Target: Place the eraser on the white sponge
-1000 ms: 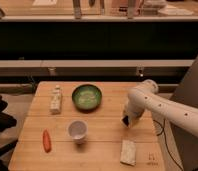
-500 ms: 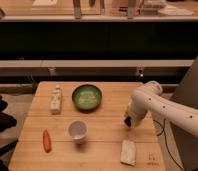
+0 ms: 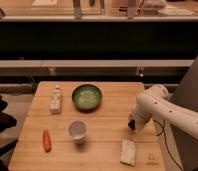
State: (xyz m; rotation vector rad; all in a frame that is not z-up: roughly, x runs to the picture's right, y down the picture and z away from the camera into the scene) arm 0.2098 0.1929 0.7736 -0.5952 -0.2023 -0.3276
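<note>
Just below the closed hand lies the white sponge.

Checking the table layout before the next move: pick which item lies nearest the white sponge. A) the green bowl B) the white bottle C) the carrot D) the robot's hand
D: the hand hangs at the table's right side just above the white sponge near the front edge, while the carrot, white bottle and green bowl lie farther left.
</note>
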